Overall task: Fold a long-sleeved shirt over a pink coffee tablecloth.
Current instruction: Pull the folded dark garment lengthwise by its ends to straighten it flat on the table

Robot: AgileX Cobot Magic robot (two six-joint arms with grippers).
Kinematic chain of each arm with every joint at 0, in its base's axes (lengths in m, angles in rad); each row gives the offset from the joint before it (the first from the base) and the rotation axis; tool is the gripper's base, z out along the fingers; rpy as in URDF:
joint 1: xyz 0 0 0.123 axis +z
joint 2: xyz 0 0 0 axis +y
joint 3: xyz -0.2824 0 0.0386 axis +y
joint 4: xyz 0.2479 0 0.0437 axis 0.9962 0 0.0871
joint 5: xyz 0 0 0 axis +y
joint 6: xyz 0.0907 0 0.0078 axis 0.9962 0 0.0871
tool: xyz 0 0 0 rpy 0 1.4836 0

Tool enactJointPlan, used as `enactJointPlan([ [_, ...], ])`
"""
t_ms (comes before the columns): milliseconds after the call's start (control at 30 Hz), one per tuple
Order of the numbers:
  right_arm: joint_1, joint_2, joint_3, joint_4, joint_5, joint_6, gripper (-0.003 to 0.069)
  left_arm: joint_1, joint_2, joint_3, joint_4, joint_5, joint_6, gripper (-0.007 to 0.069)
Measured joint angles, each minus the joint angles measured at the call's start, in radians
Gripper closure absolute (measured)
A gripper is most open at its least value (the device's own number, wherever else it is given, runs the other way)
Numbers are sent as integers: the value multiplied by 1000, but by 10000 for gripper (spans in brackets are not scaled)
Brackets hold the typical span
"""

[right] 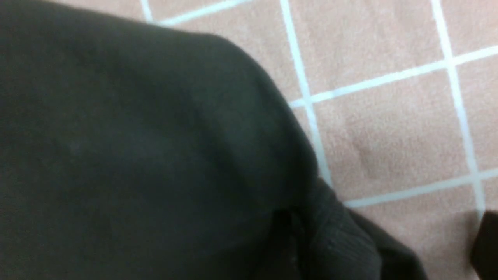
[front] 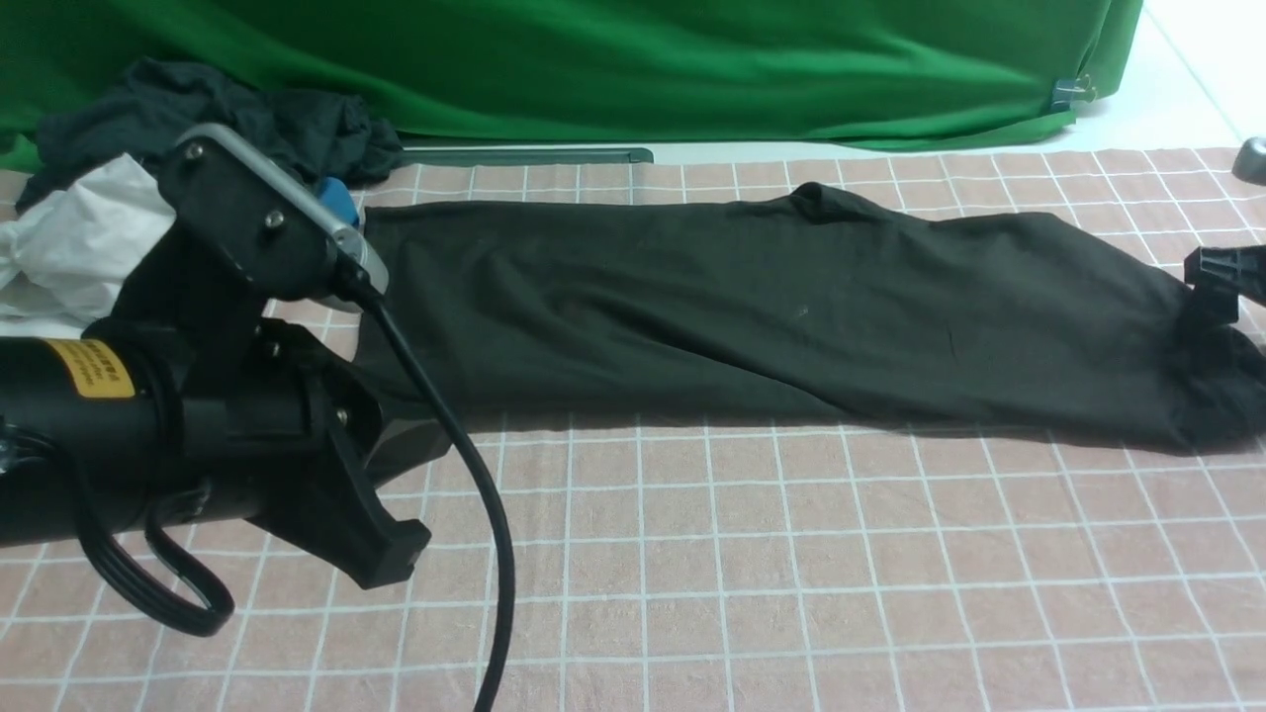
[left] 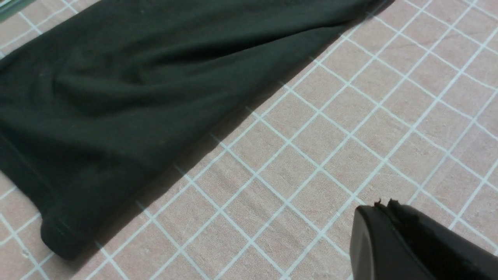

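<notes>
Front view, long-sleeved shirt (front: 752,307) laid across pink coffee tablecloth (front: 791,554), near strip uncovered, left end effector (left: 383,208) pressed together, empty, right end effector (front: 1221,282) at shirt end, spread undetermined.

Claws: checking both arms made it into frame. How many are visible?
2. The left claw hovers above the tablecloth near the shirt's left end; the right claw sits at the shirt's right end, partly cut off by the frame.

We are stretching our left arm (front: 89,435) out level, its wrist bending downward, and the left gripper (left: 379,210) at its end is pressing its fingertips together. Well across from that claw, our right gripper (front: 1221,277) is standing spread, only one finger (right: 484,245) showing.
</notes>
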State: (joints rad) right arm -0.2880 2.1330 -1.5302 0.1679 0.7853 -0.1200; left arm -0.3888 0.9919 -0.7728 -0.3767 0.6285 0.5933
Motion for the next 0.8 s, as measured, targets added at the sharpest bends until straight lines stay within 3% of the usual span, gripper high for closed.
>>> enactJointPlan([
  [233, 0, 7, -6, 0, 5, -17, 137, 0, -1, 0, -19, -24, 16, 609],
  [367, 0, 7, -8, 0, 10, -26, 270, 0, -13, 0, -93, -71, 85, 609],
  [500, 2, 7, -8, 19, 23, -51, 508, 0, -52, 0, -205, -118, 198, 608],
  [567, 3, 4, -8, 19, 25, -61, 571, 0, -70, 0, -230, -128, 233, 608],
  [800, 0, -82, -5, -57, 71, -74, 596, 0, -144, 0, -242, -128, 264, 608],
])
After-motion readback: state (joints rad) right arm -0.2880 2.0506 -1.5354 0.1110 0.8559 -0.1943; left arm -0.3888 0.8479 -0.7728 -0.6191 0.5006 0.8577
